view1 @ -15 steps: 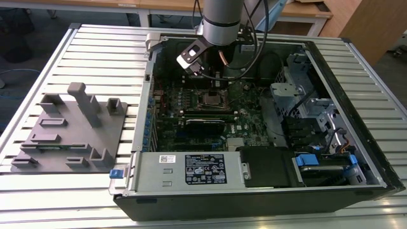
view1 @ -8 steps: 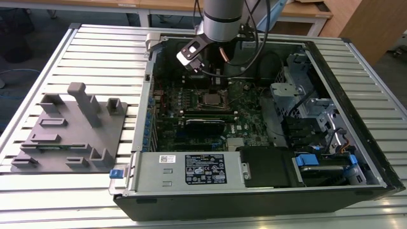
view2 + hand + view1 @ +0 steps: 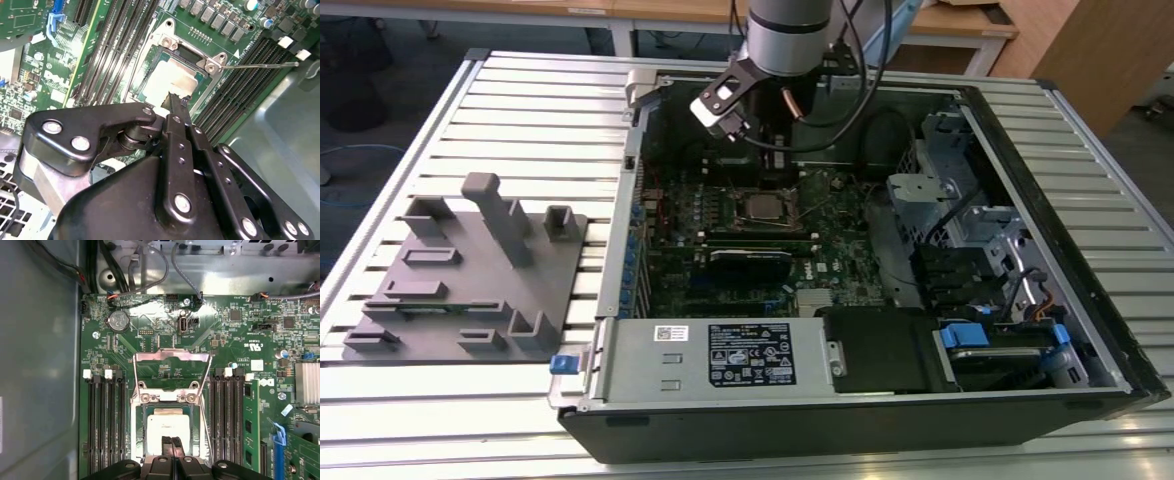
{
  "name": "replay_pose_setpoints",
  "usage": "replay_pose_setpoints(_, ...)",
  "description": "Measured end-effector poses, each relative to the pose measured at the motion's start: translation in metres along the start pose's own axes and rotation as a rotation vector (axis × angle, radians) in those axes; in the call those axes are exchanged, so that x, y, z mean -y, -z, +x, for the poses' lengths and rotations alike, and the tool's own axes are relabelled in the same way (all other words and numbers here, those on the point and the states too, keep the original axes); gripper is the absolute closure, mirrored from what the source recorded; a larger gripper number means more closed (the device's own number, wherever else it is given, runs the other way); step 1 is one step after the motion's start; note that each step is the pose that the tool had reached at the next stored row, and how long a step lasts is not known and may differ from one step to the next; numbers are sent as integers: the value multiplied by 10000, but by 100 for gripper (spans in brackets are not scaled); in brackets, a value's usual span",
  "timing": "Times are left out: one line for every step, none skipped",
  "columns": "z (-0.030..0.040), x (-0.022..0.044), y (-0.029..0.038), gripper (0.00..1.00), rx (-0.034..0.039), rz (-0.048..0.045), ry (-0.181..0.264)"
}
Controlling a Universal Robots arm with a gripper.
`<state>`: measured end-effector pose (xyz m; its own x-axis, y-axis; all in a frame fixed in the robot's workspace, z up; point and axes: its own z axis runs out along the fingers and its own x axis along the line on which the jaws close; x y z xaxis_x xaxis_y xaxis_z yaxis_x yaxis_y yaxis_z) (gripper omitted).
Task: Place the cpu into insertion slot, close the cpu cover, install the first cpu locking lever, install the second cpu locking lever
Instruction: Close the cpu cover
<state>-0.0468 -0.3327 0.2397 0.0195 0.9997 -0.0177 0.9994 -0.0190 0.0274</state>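
The cpu [image 3: 167, 424] lies flat in the insertion slot [image 3: 138, 426], its dull silver top showing in both wrist views [image 3: 165, 80]. The cpu cover [image 3: 172, 356], a thin silvery frame, stands raised from its hinge side, and green board shows through its window. A thin lever rod [image 3: 210, 410] runs along one side of the socket, and a lever rod [image 3: 260, 64] sticks out free. My gripper [image 3: 172, 441] is shut with nothing between its fingers, the tips just over the cpu's near edge [image 3: 175, 97]. In the exterior view the gripper [image 3: 771, 168] hangs just behind the socket [image 3: 765, 207].
Long black memory slots [image 3: 106, 425] flank the socket on both sides. The open computer case [image 3: 1067, 130] lies on a slatted metal table [image 3: 480, 420], with a power supply [image 3: 720, 355] at the front and drive bays [image 3: 961, 230] at the exterior view's right. A grey fixture block [image 3: 454, 280] sits outside.
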Motion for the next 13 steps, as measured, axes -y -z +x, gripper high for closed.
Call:
replay_pose_setpoints(0,0,15,89,1,0,0)
replay_pose_setpoints(-1,-1,30,89,0,0,0)
replay_pose_setpoints(-1,-1,43,89,1,0,0)
replay_pose_setpoints(-1,-2,56,89,0,0,0)
replay_pose_setpoints(-1,-2,67,89,0,0,0)
replay_pose_setpoints(-1,-2,78,89,1,0,0)
replay_pose_setpoints(-2,-3,88,89,1,0,1)
replay_pose_setpoints(-2,-3,100,89,2,0,0)
replay_pose_setpoints(-2,-3,109,89,1,0,0)
replay_pose_setpoints(-2,-3,116,89,1,0,0)
replay_pose_setpoints(-2,-4,117,89,-1,-1,1)
replay_pose_setpoints(-2,-3,117,89,-1,-1,0)
replay_pose_setpoints(-2,-4,117,89,-2,-1,0)
